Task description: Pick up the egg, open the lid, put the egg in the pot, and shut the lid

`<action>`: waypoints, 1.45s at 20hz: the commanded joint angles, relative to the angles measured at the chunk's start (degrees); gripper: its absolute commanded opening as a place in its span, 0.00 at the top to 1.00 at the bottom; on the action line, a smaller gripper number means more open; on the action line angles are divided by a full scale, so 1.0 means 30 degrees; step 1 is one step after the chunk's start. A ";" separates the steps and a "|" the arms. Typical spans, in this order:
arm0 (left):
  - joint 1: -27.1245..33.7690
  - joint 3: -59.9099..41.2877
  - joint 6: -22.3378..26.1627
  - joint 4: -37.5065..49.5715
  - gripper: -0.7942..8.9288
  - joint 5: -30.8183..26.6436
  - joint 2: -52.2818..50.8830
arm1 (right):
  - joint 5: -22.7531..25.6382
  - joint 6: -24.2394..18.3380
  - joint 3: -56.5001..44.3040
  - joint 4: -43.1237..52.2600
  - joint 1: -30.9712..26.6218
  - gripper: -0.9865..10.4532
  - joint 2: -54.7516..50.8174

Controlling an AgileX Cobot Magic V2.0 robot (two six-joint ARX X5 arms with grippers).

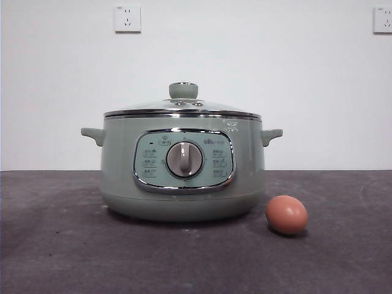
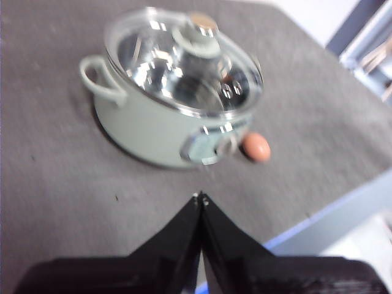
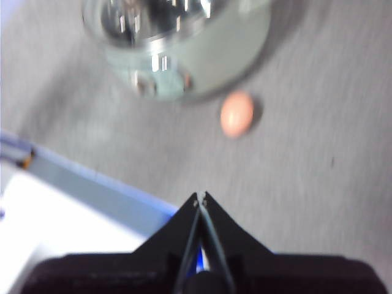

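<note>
- A plain white wall stands at the back, with a white socket (image 1: 127,18) high up on it.
- In front of the wall is a dark grey table (image 1: 61,245).
- The pot (image 1: 182,165) sits in the middle of the table. It is pale green, with a small handle on each side and a round dial (image 1: 184,160) on its front.
- The lid (image 1: 182,107) is on top of the pot, sitting flat. It is made of glass and has a green knob.
- The egg (image 1: 286,214) lies on the table just beside the pot, near its front. It is small and orange-brown, and it does not touch the pot.
- The left gripper (image 2: 201,197) hangs up in the air, away from the pot and the egg. Its jaws are closed and hold nothing.
- The right gripper (image 3: 201,196) hangs up in the air too. Its jaws are closed and empty. The egg shows near the middle of its wrist view.
- No step of the job looks done yet. The egg is not picked up, and the lid is not opened.
- All is left to do: pick up the egg, lift the lid, put the egg in the pot, and close the lid again.
</note>
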 commanded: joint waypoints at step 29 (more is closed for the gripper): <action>-0.0459 0.0794 0.1392 -0.1967 0.27 -0.0015 0.0561 | 0.1311 0.1115 0.0073 0.3388 0.2892 0.34 0.7533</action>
